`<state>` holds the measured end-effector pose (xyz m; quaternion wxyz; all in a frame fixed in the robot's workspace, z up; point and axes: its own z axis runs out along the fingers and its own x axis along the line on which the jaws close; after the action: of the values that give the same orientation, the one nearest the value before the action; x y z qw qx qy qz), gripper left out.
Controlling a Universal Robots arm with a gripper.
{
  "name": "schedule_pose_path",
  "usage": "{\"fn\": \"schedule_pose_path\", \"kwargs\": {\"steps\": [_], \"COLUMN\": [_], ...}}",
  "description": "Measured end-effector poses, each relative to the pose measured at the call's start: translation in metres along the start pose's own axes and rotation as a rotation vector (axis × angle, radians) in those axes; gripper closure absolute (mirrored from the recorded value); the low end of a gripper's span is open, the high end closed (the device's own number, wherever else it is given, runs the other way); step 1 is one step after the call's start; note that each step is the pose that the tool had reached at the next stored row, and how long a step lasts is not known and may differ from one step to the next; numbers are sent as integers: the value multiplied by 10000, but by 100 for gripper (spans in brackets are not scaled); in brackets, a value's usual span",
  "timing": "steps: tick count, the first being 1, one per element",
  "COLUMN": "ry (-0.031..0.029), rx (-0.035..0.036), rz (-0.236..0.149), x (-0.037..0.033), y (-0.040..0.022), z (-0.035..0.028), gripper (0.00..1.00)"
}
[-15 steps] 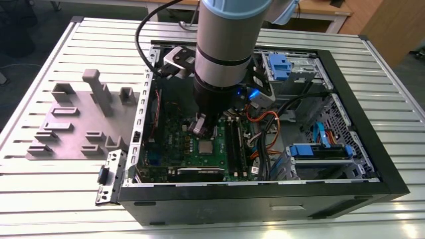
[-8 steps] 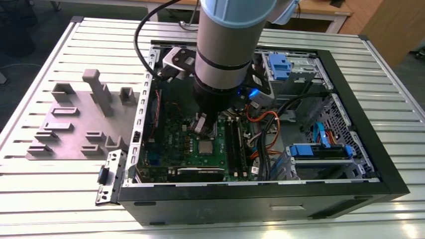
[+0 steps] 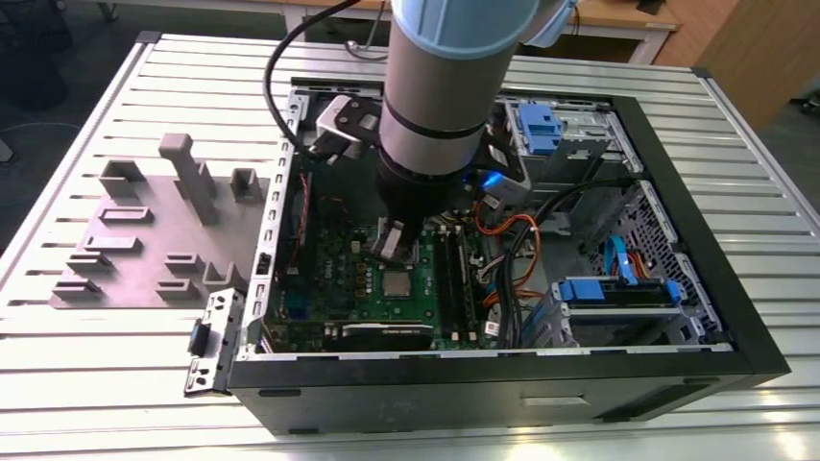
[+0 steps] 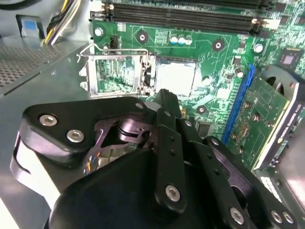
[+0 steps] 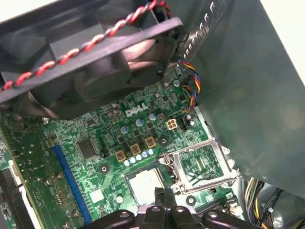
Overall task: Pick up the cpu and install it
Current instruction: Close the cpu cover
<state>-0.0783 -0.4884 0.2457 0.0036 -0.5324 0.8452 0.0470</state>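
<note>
The cpu [image 4: 175, 76] lies in its socket on the green motherboard [image 4: 217, 67], and the main risk sits right there. The silver socket bracket [image 4: 87, 75] stands flipped open just beside the socket, so nothing clamps the chip down. My gripper [image 4: 164, 94] hangs close over the cpu's bracket-side edge. As far as I can judge, its fingers are pressed together and pinching nothing. I reckon a sideways brush from that tip could slide or tilt the chip out of its seat. A downward push on a chip lying askew could bend the contacts under it. I cannot tell whether it sits fully flat.

The cpu itself is a small flat square with a bright silvery-grey top and a thin pale rim. Its edges look parallel to the socket frame.

Further out, the first wrist view shows a dark fan [image 5: 95, 62] with a twisted red-and-black wire hanging over the board, near my wrist. In the exterior view, orange cables [image 3: 513, 230] run near my arm inside the open case [image 3: 513, 403], which rests on the slatted counter [image 3: 115, 384]. Either the wire or the cables could snag if I swing wide.
</note>
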Motion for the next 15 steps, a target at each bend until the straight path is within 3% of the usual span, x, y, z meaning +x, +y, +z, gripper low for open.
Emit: {"fn": "schedule_pose_path", "kwargs": {"steps": [4,5,8,9,13,15], "ry": [-11,-46,-405,-472,-569,-664], "rx": [-4,-21,-194,-226,-275,-318], "rz": [0,-2,-20,-23,-28,-32], "x": [-28,-33,-46,-49,-55,-60], "y": [-50,-63,-90,-96,-118,-128], "z": [10,11,18,24,60,78], "gripper": [89,89,89,89,89,89]}}
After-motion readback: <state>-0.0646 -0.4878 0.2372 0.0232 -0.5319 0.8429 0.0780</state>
